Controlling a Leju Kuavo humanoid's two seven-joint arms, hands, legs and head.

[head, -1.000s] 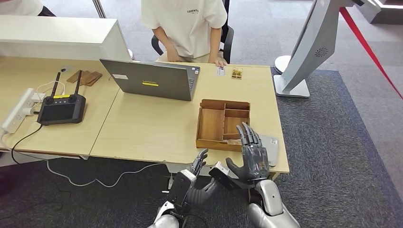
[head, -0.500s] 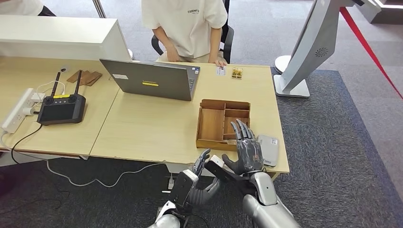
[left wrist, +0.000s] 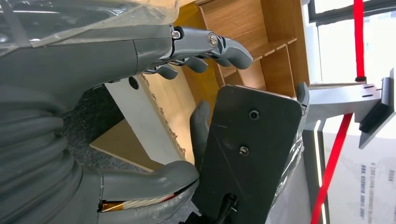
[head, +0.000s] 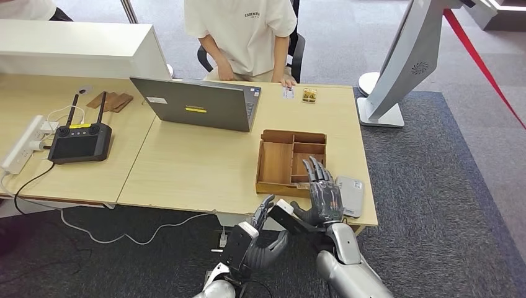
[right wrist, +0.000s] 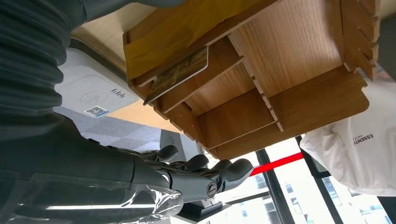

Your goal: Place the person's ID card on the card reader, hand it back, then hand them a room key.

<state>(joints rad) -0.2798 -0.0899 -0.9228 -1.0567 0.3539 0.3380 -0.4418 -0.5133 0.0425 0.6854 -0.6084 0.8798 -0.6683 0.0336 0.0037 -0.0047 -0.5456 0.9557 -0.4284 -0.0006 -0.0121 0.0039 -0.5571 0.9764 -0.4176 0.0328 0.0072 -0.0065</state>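
My right hand [head: 324, 197] hovers low over the near edge of the table [head: 198, 167], fingers spread and holding nothing, just between the wooden box [head: 291, 161] and the card reader [head: 351, 195]. My left hand [head: 263, 239] hangs below the table edge, fingers loosely apart, also holding nothing.

The ID card [head: 288, 93] lies far off at the other side of the table, just by the person [head: 245, 34]. I think my job now is to wait for the person to hand it over. I should keep my right hand open and about where it is until the card is given.

The right wrist view shows me a card [right wrist: 177, 74] tucked in a near slot of the box, maybe a room key. The head view does not show that well.
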